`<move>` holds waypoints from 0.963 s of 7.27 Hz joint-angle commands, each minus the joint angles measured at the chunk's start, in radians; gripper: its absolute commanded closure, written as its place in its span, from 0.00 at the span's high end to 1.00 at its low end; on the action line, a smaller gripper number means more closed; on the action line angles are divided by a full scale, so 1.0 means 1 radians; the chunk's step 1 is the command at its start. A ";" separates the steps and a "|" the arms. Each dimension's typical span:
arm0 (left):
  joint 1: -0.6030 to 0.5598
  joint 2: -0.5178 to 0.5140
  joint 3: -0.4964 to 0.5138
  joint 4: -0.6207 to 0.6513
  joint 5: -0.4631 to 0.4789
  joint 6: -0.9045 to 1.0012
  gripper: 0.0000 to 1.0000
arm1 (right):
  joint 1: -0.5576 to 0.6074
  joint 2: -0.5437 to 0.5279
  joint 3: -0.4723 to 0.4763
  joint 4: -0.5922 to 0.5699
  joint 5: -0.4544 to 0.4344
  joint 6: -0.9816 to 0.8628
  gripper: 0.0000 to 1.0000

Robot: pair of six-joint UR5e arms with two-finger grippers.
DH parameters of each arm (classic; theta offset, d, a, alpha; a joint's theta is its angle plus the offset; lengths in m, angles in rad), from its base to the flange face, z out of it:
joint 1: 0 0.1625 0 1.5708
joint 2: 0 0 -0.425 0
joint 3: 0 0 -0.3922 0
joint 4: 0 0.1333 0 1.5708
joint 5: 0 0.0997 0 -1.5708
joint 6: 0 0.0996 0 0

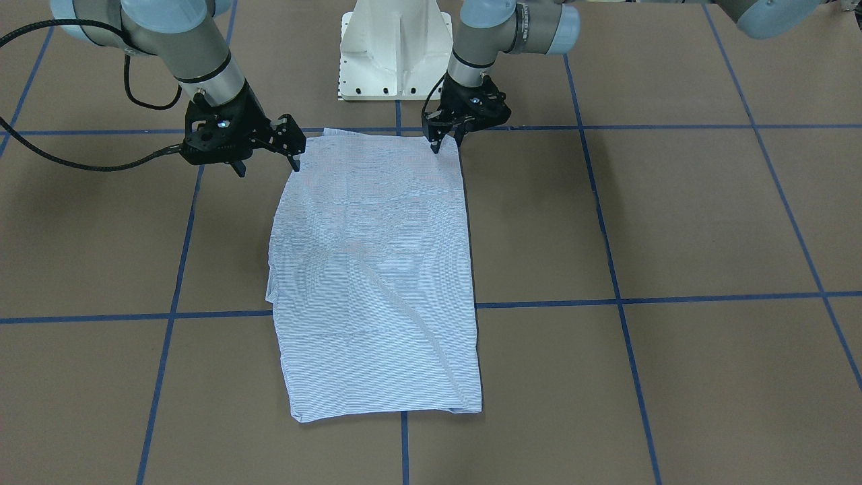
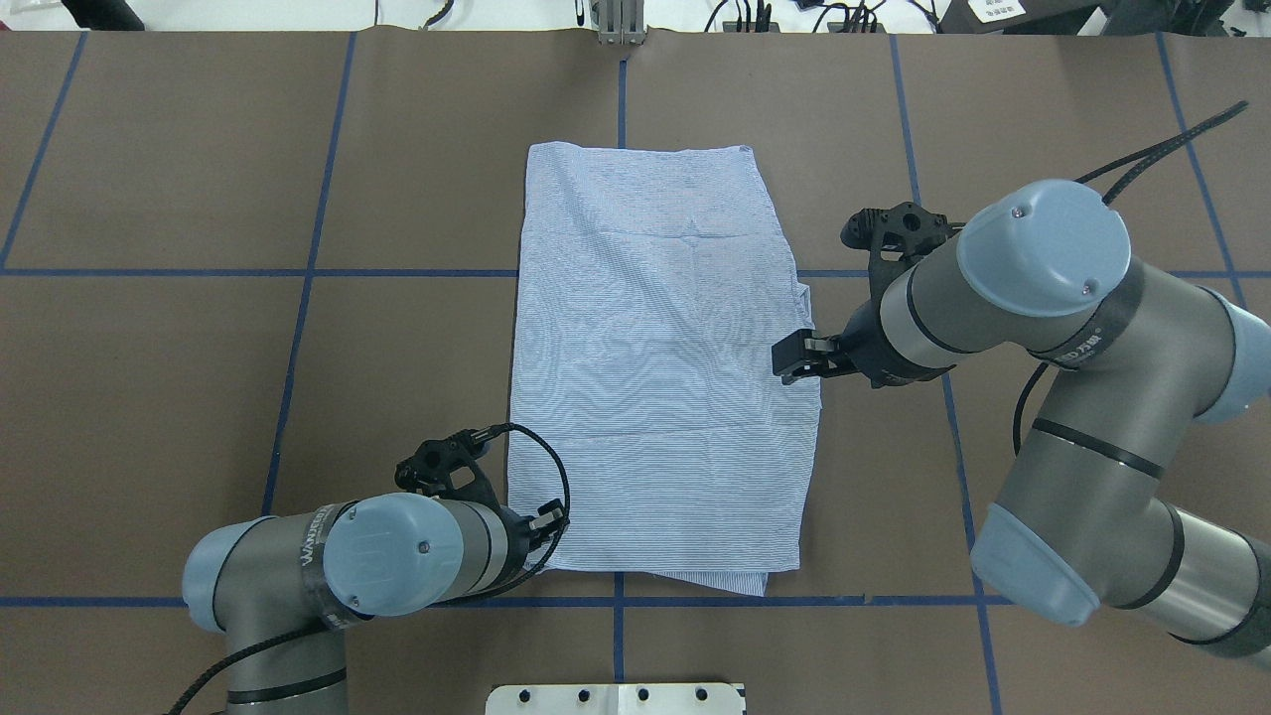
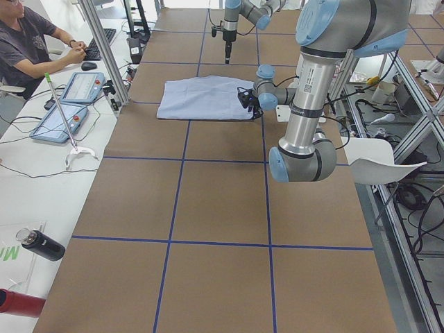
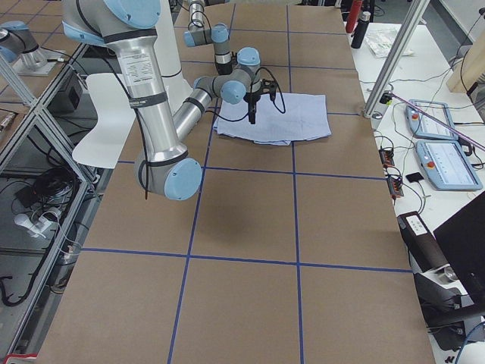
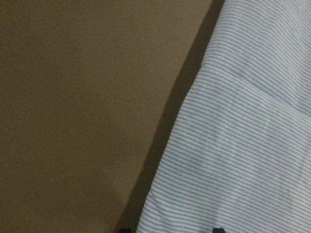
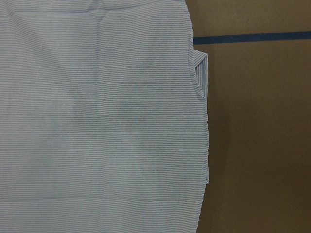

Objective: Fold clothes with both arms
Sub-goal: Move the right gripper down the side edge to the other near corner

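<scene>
Lying folded flat on the surface [image 2: 199, 397], the shirt [image 2: 655, 377] is looking light, limp and slippery. Left end effector [image 1: 443, 143] and right end effector [image 2: 794, 359] are poised spread at its edges; pinching the corners seems best.

Left end effector [image 1: 446, 143] low at shirt [image 1: 377, 269] corner: cloth under and inboard, bare worktop [image 1: 673, 215] outboard, passable. White pedestal [image 1: 396, 54] behind it, nearest hard obstacle. Right end effector [image 1: 267, 164] raised over opposite shirt edge: open air below, bare worktop outboard. Between both only flat cloth. Ahead, past shirt, bare worktop to far edge.
</scene>
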 commanded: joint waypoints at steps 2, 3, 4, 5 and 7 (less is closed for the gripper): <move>-0.003 0.003 -0.005 0.008 0.012 0.000 0.11 | -0.002 -0.001 0.005 0.000 0.004 0.008 1.00; 0.000 0.002 -0.016 0.043 0.018 0.000 0.00 | -0.018 0.000 0.006 0.000 0.006 0.061 1.00; 0.002 -0.003 -0.028 0.064 0.016 0.000 0.00 | -0.058 0.003 0.008 0.002 -0.009 0.124 1.00; 0.002 -0.006 -0.033 0.064 0.016 0.000 0.00 | -0.099 0.014 0.008 0.002 -0.041 0.246 1.00; 0.002 -0.011 -0.036 0.064 0.015 0.000 0.00 | -0.191 0.017 0.008 0.002 -0.071 0.497 1.00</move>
